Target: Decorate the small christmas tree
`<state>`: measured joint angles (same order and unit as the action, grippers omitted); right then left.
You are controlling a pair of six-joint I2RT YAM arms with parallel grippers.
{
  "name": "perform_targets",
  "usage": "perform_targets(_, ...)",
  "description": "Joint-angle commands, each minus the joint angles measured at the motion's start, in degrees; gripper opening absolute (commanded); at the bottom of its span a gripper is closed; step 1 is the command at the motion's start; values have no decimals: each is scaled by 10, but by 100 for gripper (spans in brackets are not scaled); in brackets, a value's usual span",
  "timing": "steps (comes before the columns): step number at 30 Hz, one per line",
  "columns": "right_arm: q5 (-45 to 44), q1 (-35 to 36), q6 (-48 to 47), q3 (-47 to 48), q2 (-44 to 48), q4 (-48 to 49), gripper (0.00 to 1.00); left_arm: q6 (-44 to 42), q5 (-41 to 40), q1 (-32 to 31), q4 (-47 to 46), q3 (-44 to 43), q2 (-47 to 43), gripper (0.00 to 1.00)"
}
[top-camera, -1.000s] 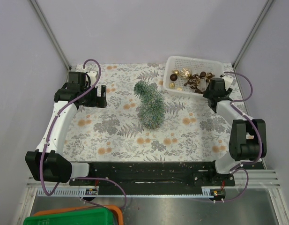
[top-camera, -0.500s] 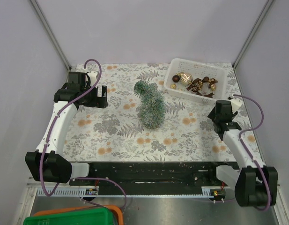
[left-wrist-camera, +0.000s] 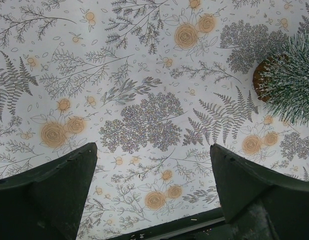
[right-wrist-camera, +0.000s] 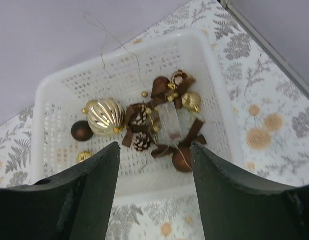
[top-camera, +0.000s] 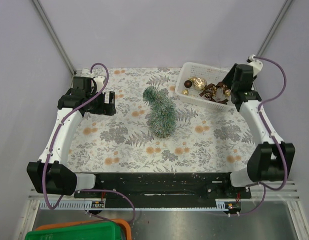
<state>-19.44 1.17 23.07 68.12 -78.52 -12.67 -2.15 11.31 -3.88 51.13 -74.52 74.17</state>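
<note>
1 small christmas tree [top-camera: 162, 112], 1 basket [top-camera: 180, 80]

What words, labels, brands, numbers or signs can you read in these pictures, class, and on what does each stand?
No text can be read in any view.
The tree, basket and cloth show no writing.
The small parts on the front rail are too small to read, if marked at all.

Lilac walls [top-camera: 159, 30], floral-print tabletop [top-camera: 194, 145], metal corner posts [top-camera: 53, 35]
</note>
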Motion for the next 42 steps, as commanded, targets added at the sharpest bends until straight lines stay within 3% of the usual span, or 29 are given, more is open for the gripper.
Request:
perform_targets(1, -27, -4, -42, 63, -119, 24, 67, -12, 3, 3, -9, -2, -17, 99)
perform_targets(5, 2, -7, -8, 52, -182, 43, 66, -14, -1, 3, -10, -3, -17, 99)
perform_targets(11, 30, -27, 107, -34, -182, 57, 60, -13, -2, 2, -9, -5, -12, 99)
perform_targets(15, 22, -41, 176, -85, -146, 28, 55, -10, 3, 2, -9, -9, -14, 99)
perform_targets(25, -14, -41, 218, -178, -30, -71, 53, -12, 10, 2, -9, 6, -31, 99)
perform_targets(32, -19, -42, 239, -290, 91, -56, 50, -19, 16, 2, -10, 12, -33, 99)
perform_targets(37, -3, -41, 203, -199, 80, -26, 55, -20, 20, 2, -10, 10, -32, 99)
perform_targets(42, 2, -41, 174, -48, -20, 4, 57, -21, 20, 2, -10, 13, -29, 99)
